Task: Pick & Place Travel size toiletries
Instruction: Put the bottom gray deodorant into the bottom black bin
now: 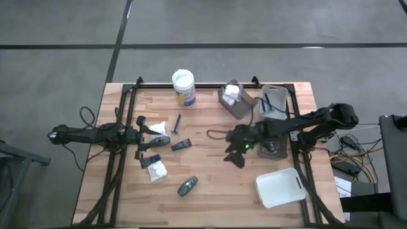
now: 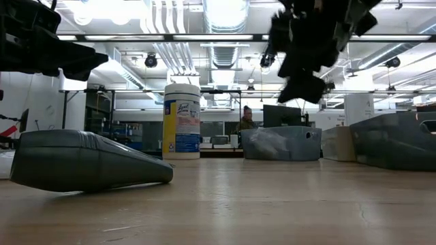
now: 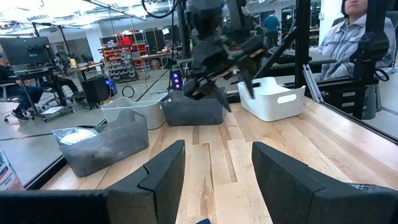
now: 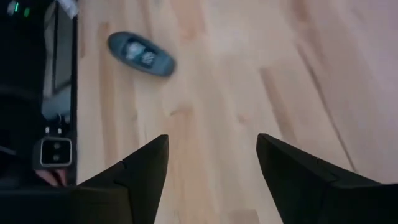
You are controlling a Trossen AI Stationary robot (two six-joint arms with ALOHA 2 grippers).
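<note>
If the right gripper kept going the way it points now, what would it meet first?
Probably bare table: the right gripper, jaws open and empty, points down at wood. The dark oval bottle lies off to one side.

A script brand name, seemingly "Lysol", shows on the wipes canister's blue-and-yellow label.

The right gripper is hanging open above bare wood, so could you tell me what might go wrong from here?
The right gripper hangs open over bare wood; the dark oval bottle lies well off to one side, so closing now would likely catch nothing. That bottle lies on its side and may roll or slip when pinched. By the left gripper, which is also open, white packets and a blue stick crowd together, so one pick could nudge its neighbours.
</note>
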